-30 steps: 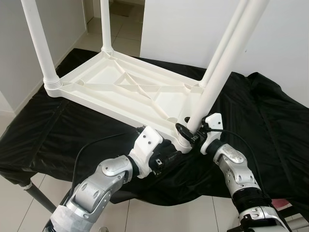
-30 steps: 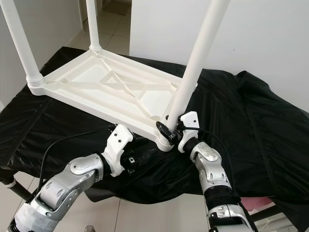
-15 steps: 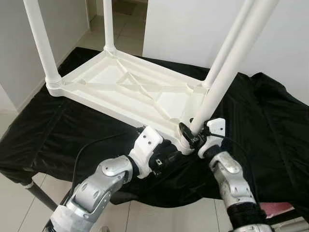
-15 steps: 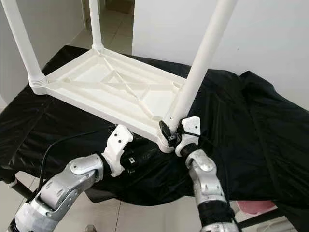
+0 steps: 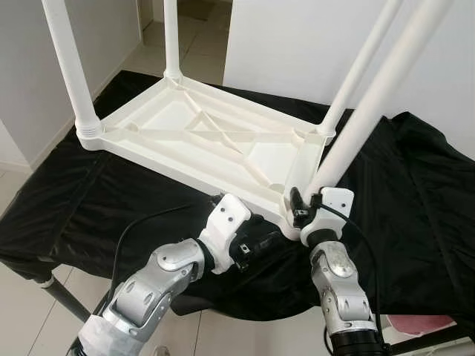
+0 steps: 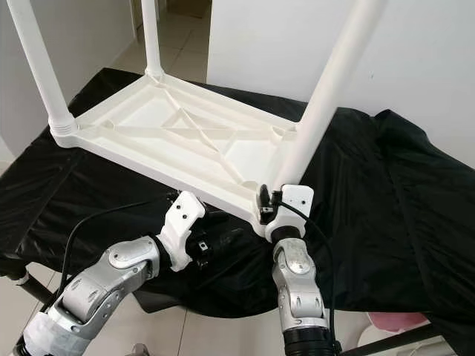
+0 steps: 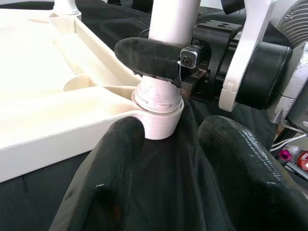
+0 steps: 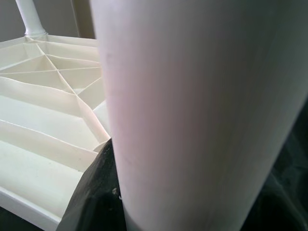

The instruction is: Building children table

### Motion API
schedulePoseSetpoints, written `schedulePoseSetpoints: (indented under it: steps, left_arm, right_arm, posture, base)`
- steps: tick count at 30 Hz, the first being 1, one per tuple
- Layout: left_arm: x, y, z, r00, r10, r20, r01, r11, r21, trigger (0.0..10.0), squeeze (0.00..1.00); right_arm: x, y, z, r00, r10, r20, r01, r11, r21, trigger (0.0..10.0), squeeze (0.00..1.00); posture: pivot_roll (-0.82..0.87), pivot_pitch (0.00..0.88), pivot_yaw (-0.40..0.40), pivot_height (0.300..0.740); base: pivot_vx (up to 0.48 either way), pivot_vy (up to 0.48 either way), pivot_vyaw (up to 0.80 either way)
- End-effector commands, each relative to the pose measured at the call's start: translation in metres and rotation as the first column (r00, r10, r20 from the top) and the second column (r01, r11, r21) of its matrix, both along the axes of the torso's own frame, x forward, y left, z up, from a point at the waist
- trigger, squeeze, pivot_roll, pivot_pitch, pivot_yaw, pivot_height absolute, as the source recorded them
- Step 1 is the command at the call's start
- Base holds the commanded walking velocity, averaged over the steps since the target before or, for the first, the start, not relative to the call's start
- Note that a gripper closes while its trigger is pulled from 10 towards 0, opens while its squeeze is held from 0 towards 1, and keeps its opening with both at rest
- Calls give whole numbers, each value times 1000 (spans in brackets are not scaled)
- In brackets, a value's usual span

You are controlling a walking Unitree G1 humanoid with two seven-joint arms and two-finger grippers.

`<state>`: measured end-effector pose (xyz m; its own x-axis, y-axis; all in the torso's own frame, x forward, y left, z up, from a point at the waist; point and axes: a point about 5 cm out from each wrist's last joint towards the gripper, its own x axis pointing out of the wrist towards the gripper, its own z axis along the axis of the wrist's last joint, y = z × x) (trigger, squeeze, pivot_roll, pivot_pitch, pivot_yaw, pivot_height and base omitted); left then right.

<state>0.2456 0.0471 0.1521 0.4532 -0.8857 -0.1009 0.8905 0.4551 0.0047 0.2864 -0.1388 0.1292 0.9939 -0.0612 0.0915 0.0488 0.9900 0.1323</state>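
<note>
Upside-down tabletop (image 5: 223, 141) sits on the cloth (image 5: 89, 208); its near-corner leg (image 5: 371, 104) stands between the right gripper (image 5: 303, 211) jaws, left gripper (image 7: 168, 159) just beside the socket (image 7: 159, 113).

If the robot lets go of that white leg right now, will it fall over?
Probably not right away. The leg sits in the corner socket of the upside-down table, where the right gripper holds it. But it leans, unlike the straighter leg, so it may not be fully seated. It looks like stiff, light plastic and might wobble.
</note>
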Motion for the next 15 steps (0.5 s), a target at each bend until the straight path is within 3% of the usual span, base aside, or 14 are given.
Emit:
schedulePoseSetpoints:
  steps: [1,7,8,9,15]
  left_arm:
    - [-3,-3,-4,998,-56,-26,56,998,5,10000,0]
    - [-4,-3,-5,998,-54,-28,54,999,3,10000,0]
    - [-4,-3,-5,998,-55,-28,56,998,4,10000,0]
    - [-4,-3,-5,998,-56,-28,56,998,5,10000,0]
    - [-4,-3,-5,998,-58,-26,58,998,9,10000,0]
  right_arm:
    - [-5,13,1,1000,6,-6,-6,999,43,10000,0]
    - [-6,17,3,1000,29,-5,-29,999,28,10000,0]
    - [-6,18,3,999,36,-2,-36,999,12,10000,749]
    - [-7,17,4,999,47,2,-47,999,8,10000,1000]
    - [-8,15,5,994,105,13,-105,994,4,10000,1000]
  posture:
    - [35,47,-114,740]
    - [43,46,-119,740]
    - [44,43,-121,740]
    - [44,42,-121,740]
    - [44,33,-121,740]
  base:
    - [0,0,0]
    - [0,0,0]
    - [0,0,0]
    - [0,0,0]
    - [0,0,0]
